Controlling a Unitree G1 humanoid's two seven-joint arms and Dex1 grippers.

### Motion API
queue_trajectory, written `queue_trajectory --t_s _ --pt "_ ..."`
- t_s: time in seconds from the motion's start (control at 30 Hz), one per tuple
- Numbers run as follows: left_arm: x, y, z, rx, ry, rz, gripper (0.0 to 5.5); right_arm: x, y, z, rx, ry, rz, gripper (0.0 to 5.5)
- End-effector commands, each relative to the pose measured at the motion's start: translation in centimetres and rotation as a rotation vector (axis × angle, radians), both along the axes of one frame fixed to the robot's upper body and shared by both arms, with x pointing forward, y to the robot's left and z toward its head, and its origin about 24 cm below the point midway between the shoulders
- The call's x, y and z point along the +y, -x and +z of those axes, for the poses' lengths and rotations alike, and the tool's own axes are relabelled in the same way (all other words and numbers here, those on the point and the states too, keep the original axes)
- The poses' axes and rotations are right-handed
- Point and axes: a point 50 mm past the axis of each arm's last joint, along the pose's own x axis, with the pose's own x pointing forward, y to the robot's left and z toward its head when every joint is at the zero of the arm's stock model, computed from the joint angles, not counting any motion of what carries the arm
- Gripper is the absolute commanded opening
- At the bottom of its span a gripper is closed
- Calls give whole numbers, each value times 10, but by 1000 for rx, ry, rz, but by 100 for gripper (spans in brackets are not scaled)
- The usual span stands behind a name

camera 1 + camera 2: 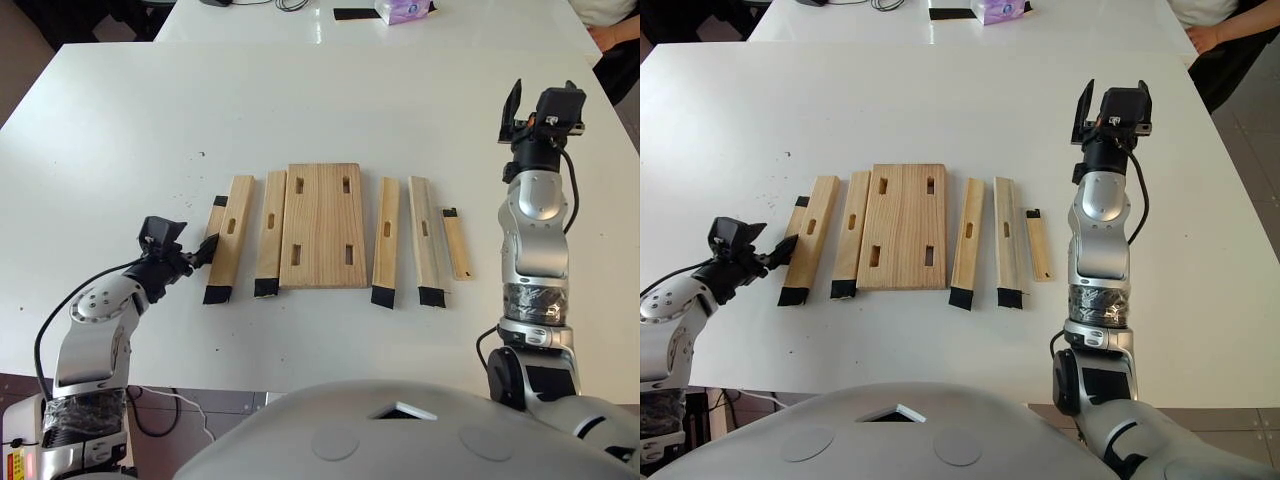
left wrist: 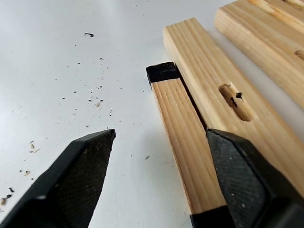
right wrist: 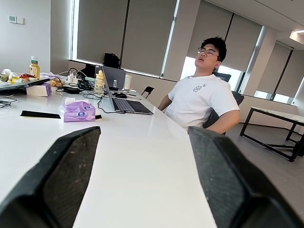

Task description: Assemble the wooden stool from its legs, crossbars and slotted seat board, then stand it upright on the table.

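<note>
The slotted seat board (image 1: 320, 225) lies flat in the middle of the white table (image 1: 150, 110). Two long legs (image 1: 232, 238) (image 1: 270, 232) lie to its left and two more (image 1: 386, 240) (image 1: 427, 240) to its right, all with black ends. A short crossbar (image 2: 183, 142) lies against the outer left leg (image 2: 223, 90), and another (image 1: 456, 243) lies at the far right. My left gripper (image 2: 159, 156) is open low over the table, its fingers (image 2: 80, 180) straddling the near end of the left crossbar. My right gripper (image 1: 540, 105) is held high above the table's right side, open and empty.
A second white table behind holds a tissue pack (image 1: 405, 10) and a black strip (image 1: 355, 14). Small wood crumbs (image 2: 95, 102) dot the surface left of the crossbar. Bare table stretches behind the parts and to both sides.
</note>
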Motion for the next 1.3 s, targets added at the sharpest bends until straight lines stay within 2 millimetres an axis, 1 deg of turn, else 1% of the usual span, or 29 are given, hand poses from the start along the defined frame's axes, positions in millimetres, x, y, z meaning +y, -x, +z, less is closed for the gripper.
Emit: queue_trajectory --t_s 0.03,0.2,0.4,0.53,0.67,0.83,0.97,1.13,1.2,1.3 --pt "-6 1 -1 5 14 -27 356 2 0 2 -7 13 8 341" --pt "-7 2 -2 14 13 -22 356 2 1 2 -7 14 11 341" --pt "-4 6 -11 35 -24 35 356 2 3 0 -6 10 0 341" --pt "-11 11 -16 92 -31 13 356 3 5 -3 -1 5 -6 341" --pt "-10 16 -19 165 -38 31 356 3 6 -3 -1 0 -12 341" --pt "-5 17 -23 228 -76 54 277 3 8 -6 4 -6 -20 342" --pt "-3 22 -23 266 -78 57 206 4 9 -7 6 -11 -23 342" --pt "3 24 -23 298 -106 55 136 3 14 -10 15 -19 -37 342" --pt "5 15 -18 278 -120 55 131 5 13 -10 14 -27 -39 342" --pt "6 -12 -4 172 -90 102 131 10 4 -3 -8 -38 -10 342"
